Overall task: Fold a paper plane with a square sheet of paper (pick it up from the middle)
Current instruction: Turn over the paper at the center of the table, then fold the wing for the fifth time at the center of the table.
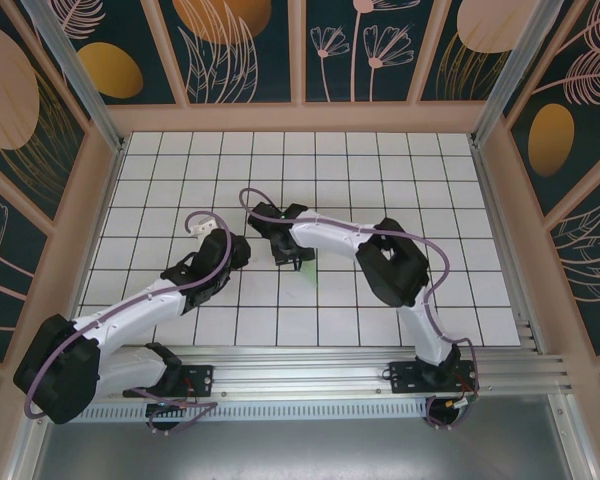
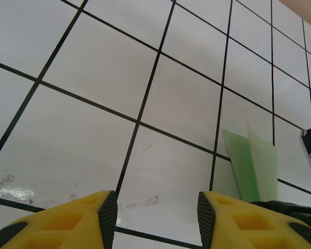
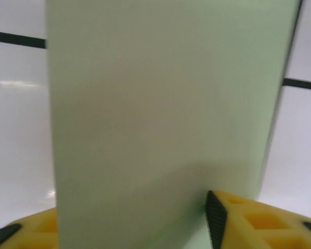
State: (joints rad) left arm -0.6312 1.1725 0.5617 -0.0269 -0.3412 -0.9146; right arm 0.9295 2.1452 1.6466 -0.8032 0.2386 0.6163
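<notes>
Left gripper (image 2: pixel 153 207) is about half open with nothing in it, well above the tiled surface (image 2: pixel 93 67). The folded green paper (image 2: pixel 251 163) stands up at its 2 o'clock. Right gripper (image 3: pixel 135 218) has its jaws parted, with the paper between them.

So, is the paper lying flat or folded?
Folded: the paper stands up off the tiles in two panels meeting at a crease.

We see pale green paper (image 2: pixel 251 163) on a white, black-gridded table (image 1: pixel 380 180); dark teal walls (image 1: pixel 380 50) bear peach flowers.
</notes>
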